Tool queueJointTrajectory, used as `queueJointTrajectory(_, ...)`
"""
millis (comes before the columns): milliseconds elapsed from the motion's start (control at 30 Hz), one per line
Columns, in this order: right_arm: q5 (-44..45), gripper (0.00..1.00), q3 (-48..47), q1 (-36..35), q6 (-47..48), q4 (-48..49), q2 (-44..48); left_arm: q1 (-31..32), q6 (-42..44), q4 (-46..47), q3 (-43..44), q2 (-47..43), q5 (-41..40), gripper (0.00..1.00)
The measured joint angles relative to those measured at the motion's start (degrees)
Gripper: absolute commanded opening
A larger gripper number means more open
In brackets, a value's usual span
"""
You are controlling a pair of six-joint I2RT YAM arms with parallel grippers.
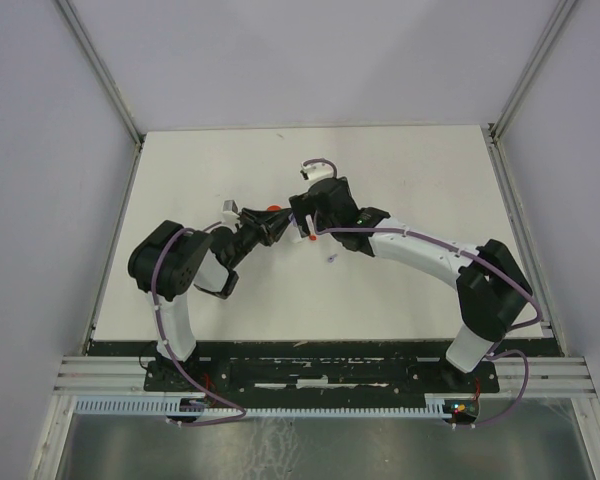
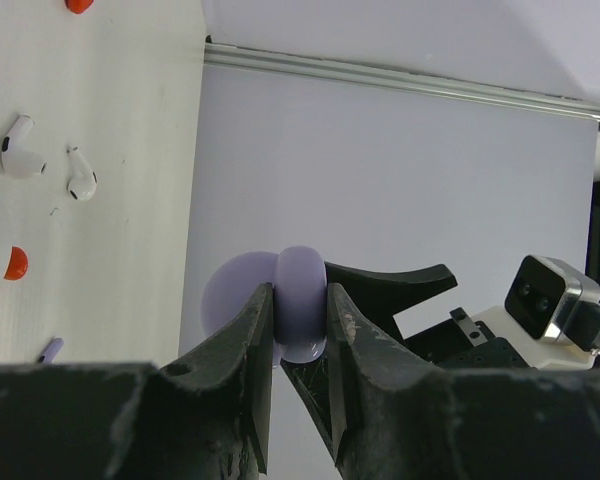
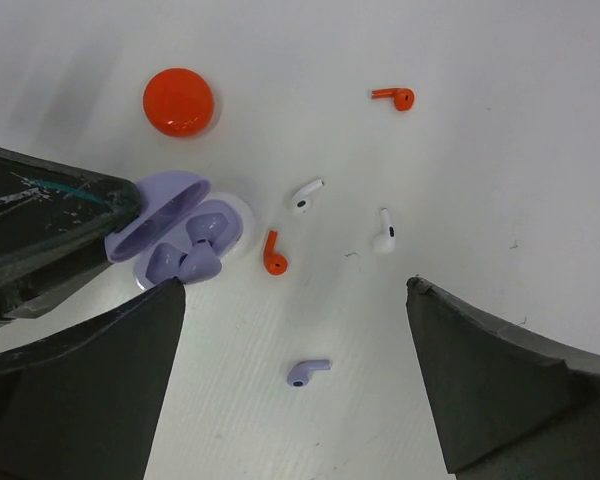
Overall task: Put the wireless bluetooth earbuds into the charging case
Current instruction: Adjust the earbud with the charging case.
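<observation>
My left gripper is shut on the open lavender charging case and holds it edge-on above the table. In the right wrist view the case is at the left with its lid up, and a lavender earbud seems to sit in it. My right gripper is open and empty, above a loose lavender earbud on the table. Two red earbuds and two white earbuds lie scattered nearby. Both grippers meet at mid table.
A red round disc lies beyond the lavender case. A white round rim shows just behind the case. The white table is walled at the left, right and back.
</observation>
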State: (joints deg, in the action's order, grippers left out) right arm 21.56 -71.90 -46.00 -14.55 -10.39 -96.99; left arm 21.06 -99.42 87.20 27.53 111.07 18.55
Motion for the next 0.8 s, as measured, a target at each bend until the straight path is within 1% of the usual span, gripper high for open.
queueJointTrajectory(800,1.2,1.0,1.07,1.42,0.0,-0.85,0.46,-0.26,0.0,0.04,0.0,0.0,0.04,0.03)
